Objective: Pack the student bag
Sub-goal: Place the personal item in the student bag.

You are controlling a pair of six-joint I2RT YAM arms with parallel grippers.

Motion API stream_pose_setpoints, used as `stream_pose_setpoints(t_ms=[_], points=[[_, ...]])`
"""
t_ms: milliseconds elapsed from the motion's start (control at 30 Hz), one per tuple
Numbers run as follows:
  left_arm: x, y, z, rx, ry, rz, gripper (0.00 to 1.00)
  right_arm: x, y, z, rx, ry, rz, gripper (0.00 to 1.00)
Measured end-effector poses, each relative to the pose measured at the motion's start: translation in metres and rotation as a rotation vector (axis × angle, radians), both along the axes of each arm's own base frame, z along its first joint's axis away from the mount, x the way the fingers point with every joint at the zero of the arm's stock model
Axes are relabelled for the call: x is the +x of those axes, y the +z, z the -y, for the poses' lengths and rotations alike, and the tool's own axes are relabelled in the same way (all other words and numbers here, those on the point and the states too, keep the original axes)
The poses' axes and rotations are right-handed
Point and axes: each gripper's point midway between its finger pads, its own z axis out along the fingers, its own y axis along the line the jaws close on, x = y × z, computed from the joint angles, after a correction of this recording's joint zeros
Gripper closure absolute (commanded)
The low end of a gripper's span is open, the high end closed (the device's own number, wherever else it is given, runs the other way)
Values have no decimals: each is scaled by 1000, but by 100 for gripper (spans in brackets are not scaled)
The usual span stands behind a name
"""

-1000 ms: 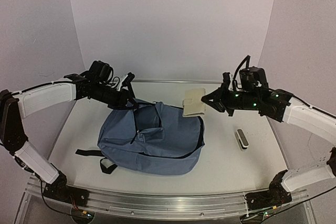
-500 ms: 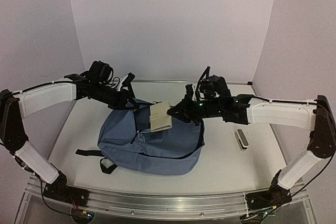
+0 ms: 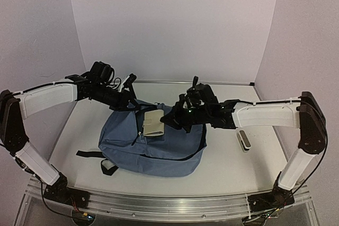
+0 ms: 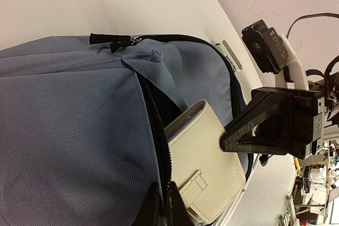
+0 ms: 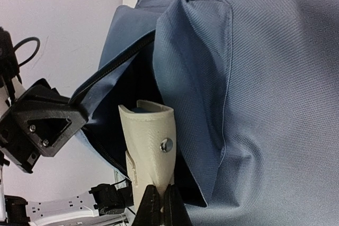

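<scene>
The slate-blue student bag (image 3: 159,144) lies flat on the white table, its zip open along the top left. My left gripper (image 3: 128,102) is shut on the bag's zip edge (image 4: 159,146) and holds the opening up. My right gripper (image 3: 168,123) is shut on a cream snap-button case (image 3: 153,124). The case's far end sits inside the dark opening, between the two sides of the zip. In the left wrist view the case (image 4: 206,168) lies beside my fingertips (image 4: 175,207). In the right wrist view the case (image 5: 151,141) stands between bag flap (image 5: 196,78) and lining.
A small white and black device (image 3: 243,140) lies on the table right of the bag. The bag's black straps (image 3: 90,155) trail to the front left. Walls close in the table at the back and both sides.
My right arm has carried the cream case left from behind the bag's right corner to the zip opening. The left arm and the bag have stayed still.
</scene>
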Motion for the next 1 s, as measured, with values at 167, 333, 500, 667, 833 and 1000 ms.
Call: stream_pose_setpoints(t_ms=[167,333,500,667,833,1000], points=[[-1,1,1,-9,-8,-2,100,9,-8,3,-5,-74,-29,100],[-3,3,2,-19,-18,-5,100,22,-7,2,2,-155,-38,100],[-3,5,4,-34,-25,-8,100,31,-8,-7,11,-216,-34,100],[-3,4,6,-56,-29,-26,100,35,-10,-26,18,-253,-24,100],[-4,3,9,-74,-36,-39,100,39,-23,-51,21,-266,-20,99],[-5,-1,12,-83,-39,-59,100,40,-36,-70,12,-265,-20,72]])
